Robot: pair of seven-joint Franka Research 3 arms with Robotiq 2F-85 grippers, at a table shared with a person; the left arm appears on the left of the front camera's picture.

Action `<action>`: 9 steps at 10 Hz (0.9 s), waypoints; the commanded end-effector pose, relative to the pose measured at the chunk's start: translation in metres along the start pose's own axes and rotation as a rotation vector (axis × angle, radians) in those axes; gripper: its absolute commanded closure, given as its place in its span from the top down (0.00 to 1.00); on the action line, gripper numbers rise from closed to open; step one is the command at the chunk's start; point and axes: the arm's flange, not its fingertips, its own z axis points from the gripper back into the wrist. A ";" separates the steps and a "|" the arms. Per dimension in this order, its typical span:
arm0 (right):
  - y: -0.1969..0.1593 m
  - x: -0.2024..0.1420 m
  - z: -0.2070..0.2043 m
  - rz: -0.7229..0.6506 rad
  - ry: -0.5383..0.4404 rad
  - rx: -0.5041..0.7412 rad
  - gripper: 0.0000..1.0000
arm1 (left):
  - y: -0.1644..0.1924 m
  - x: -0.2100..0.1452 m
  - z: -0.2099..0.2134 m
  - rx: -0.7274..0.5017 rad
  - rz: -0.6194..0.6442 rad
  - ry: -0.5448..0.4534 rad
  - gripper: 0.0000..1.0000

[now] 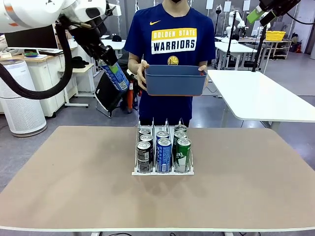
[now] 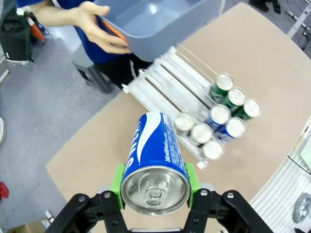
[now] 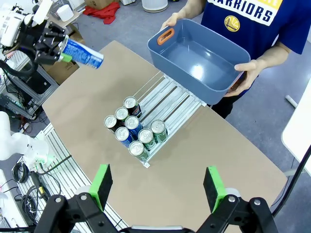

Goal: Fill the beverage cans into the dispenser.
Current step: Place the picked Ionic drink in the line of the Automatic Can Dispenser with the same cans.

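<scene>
Tabletop dispenser (image 1: 162, 171) holds cans; left tool (image 2: 154, 182) grips blue Pocari Sweat can (image 2: 154, 160), right tool (image 3: 158, 187) gapes.

brown table (image 1: 74, 191) in the foreground. blue-grey bin (image 1: 175, 79) held up beyond its far edge by a person in a navy shirt (image 1: 170, 39). white table (image 1: 261, 96) far right; air purifier (image 1: 17, 105) far left.

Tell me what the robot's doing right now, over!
Left gripper shut on blue can, held high. Right gripper open. Dispenser holds eight cans. Person holds bin above the dispenser's far end.
</scene>
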 end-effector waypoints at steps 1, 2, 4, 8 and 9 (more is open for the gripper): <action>0.002 -0.003 0.000 0.001 0.001 0.006 1.00 | -0.023 0.007 0.005 -0.020 0.014 0.050 0.58; 0.002 -0.003 0.000 0.001 0.001 0.006 1.00 | -0.040 0.010 -0.001 -0.030 0.045 0.081 0.58; 0.002 -0.003 0.000 0.001 0.001 0.006 1.00 | -0.062 0.014 -0.002 -0.143 0.025 0.058 0.58; 0.002 -0.003 0.000 0.001 0.001 0.006 1.00 | -0.051 0.007 -0.008 -0.051 0.026 0.083 0.58; 0.002 -0.003 0.000 0.001 0.001 0.006 1.00 | -0.051 0.007 -0.008 -0.051 0.026 0.083 0.58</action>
